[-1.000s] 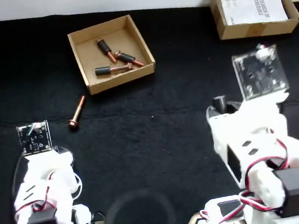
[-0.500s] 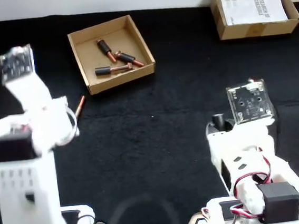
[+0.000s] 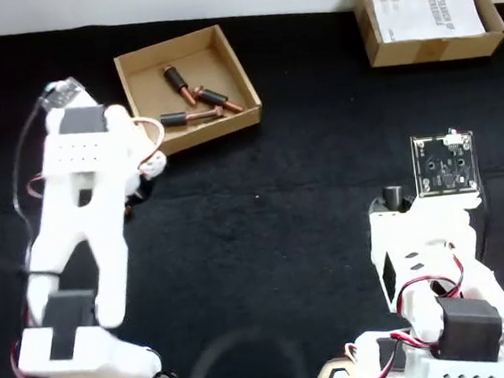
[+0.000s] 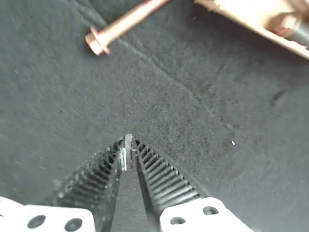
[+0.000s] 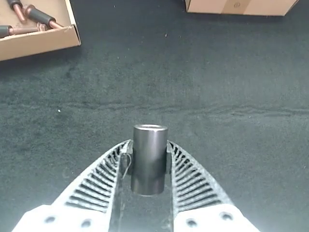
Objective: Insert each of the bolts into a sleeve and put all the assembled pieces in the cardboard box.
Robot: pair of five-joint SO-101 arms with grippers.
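Broadly, a black cloth-covered counter (image 3: 280, 204) carries everything. The left arm (image 3: 77, 224) stretches across it toward the open cardboard box (image 3: 149, 92), its white links ending close to the box's near corner. The right arm (image 3: 432, 252) stands folded on the other side, well apart from that box. A second cardboard box (image 3: 431, 49) sits at the far right edge of the cloth with a printed sheet of paper (image 3: 427, 11) lying in it.

The left gripper (image 4: 128, 142) is clenched with nothing between its ribbed fingers, the tips meeting over bare cloth. The right gripper (image 5: 147, 143) is closed around a dark sleeve (image 5: 149, 162), which stands upright between its fingers with the open end up; from above, the sleeve's top shows just beside the arm's wrist board.

Three assembled pieces (image 3: 215, 98), each a copper bolt in a dark sleeve, lie loose on the floor of the open box. One bare bolt (image 4: 123, 26) lies flat on the cloth just outside the box's near wall, apart from the left gripper's tips, its head end pointing away from the box.
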